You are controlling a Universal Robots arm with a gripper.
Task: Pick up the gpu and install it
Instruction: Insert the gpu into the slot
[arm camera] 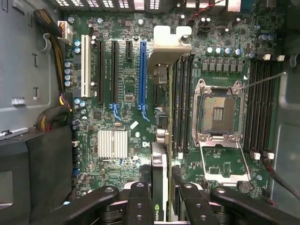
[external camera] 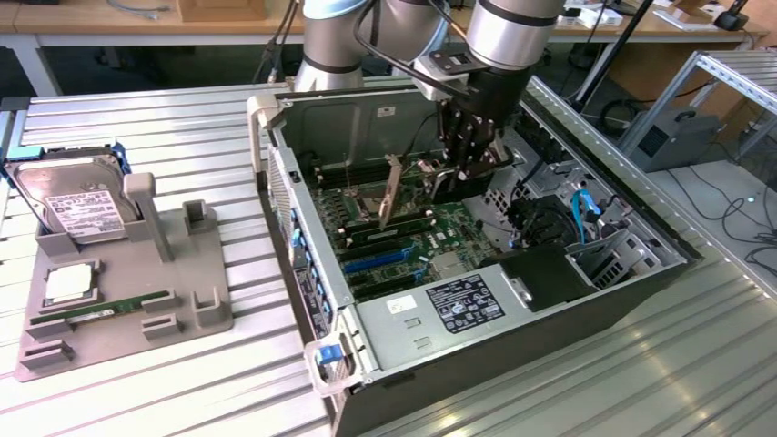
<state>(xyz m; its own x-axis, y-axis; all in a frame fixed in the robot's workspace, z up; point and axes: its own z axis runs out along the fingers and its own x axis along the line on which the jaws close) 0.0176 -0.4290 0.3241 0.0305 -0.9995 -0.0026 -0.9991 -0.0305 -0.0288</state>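
The gpu (external camera: 391, 189) hangs edge-down inside the open computer case (external camera: 364, 360), above the green motherboard (external camera: 443, 232). My gripper (external camera: 467, 171) reaches down into the case and is shut on the card's top edge. In the wrist view the gpu (arm camera: 161, 161) shows edge-on as a thin strip, and its silver end bracket (arm camera: 171, 44) points at the case's rear wall. Black fingers (arm camera: 140, 201) clamp it from both sides. The card stands just beside the long blue slot (arm camera: 142, 70), between that slot and the memory slots (arm camera: 183, 103). I cannot tell whether it touches the board.
A grey parts tray (external camera: 195, 314) at the exterior view's left holds a hard drive (external camera: 83, 208), a square chip (external camera: 71, 282) and a memory stick (external camera: 104, 311). Inside the case are an open processor socket (arm camera: 219, 110), a finned heatsink (arm camera: 112, 143) and cable bundles (arm camera: 52, 115).
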